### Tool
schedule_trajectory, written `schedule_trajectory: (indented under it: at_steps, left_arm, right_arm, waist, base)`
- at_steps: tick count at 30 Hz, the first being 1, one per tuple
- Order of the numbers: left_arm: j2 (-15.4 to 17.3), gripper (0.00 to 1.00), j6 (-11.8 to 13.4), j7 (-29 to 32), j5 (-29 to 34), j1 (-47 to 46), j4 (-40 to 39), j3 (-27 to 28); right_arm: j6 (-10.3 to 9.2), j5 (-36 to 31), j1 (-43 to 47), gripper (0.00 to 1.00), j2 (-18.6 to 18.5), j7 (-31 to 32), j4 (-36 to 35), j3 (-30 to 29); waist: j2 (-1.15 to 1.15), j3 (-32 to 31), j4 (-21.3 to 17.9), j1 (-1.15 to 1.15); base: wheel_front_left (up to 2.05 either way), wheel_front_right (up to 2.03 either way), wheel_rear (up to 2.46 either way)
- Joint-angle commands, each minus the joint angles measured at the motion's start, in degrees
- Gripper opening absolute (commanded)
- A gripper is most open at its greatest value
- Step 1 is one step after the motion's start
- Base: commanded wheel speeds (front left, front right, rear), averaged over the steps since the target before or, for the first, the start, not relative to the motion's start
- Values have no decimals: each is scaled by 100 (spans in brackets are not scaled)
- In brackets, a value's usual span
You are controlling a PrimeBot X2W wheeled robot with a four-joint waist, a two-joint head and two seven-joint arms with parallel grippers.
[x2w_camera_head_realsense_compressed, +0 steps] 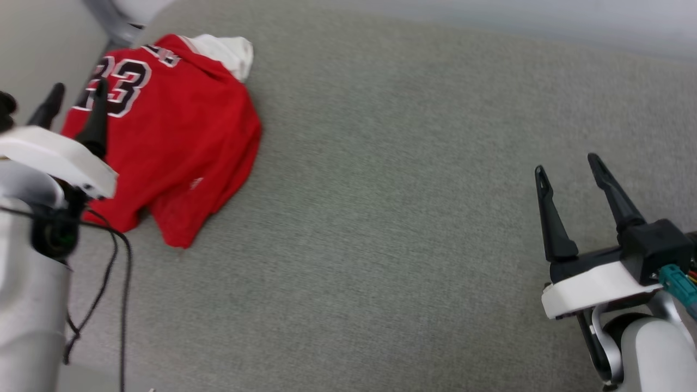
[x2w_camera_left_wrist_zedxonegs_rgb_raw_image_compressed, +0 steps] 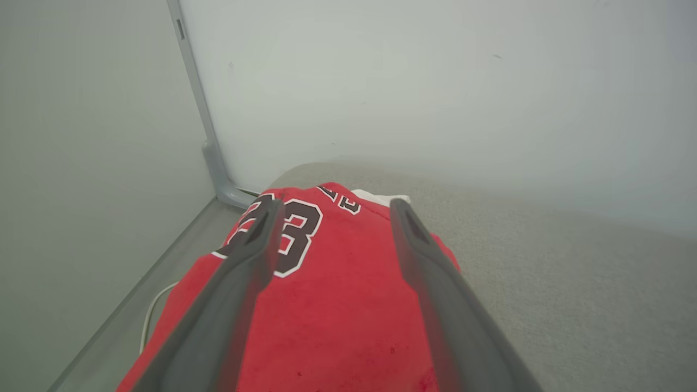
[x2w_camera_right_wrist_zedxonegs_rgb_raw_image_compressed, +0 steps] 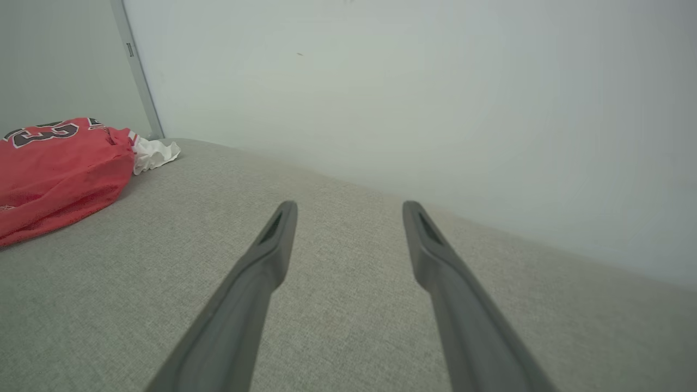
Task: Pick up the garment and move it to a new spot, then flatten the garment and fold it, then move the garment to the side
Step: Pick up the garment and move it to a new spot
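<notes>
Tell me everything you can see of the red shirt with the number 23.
The red jersey-style fabric shirt looks soft and knit, with a black, white-edged "23" and part of some lettering facing up. It lies loosely bunched, not flat, at the far left of the grey woven surface. A white sleeve pokes out at its far end. The left gripper hangs over it, jaws open; they do not touch the cloth.

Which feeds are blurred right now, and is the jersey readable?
Head view: the left gripper and its forearm are smeared, the garment is soft but readable. Left wrist view: fingers blurred, the number legible. Right wrist view: even light, no glare, grey fabric surface crisp.
</notes>
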Motion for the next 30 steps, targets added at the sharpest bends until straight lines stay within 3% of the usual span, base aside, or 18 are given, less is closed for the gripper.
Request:
schedule_trajectory:
  at_steps: [1,6,13,18,24,26,27,30]
  left_arm:
    - [35,100,4,81,-86,-104,40,-32]
    - [549,100,4,995,-749,-478,483,-197]
    - [874,100,4,2013,-1352,-740,1118,-565]
    - [910,100,3,2514,-1723,-807,1398,-853]
    - [701,100,16,3122,-2051,-622,2026,-1152]
    - [624,27,22,3274,-2151,-574,2170,-1211]
    - [609,0,19,3266,-2173,-571,2190,-1239]
    - [635,0,4,3132,-2165,-616,2219,-1323]
  right_arm:
    - [-2,-25,-101,100,0,-33,-27,-6]
    - [-2,-21,-318,100,0,-75,-57,26]
    - [-2,-70,-647,100,0,-118,-56,83]
    - [-2,-86,-829,100,0,-127,-89,83]
    - [-2,-84,-968,100,-1,-168,-27,128]
    - [-2,-62,-995,100,0,-184,10,128]
    - [-2,-48,-1004,100,0,-194,27,120]
    - [-2,-24,-989,100,0,-220,104,93]
  waist:
    - [0,298,-268,-1]
    - [0,699,-518,-1]
    - [0,1224,-788,-1]
    - [0,1539,-879,-1]
    - [0,1708,-948,-1]
    - [0,1704,-963,-1]
    - [0,1694,-966,-1]
    - [0,1599,-960,-1]
  base:
    - [0,0,0]
    - [0,0,0]
    - [0,0,0]
    - [0,0,0]
    - [0,0,0]
    - [0,0,0]
    - [0,0,0]
    - [0,0,0]
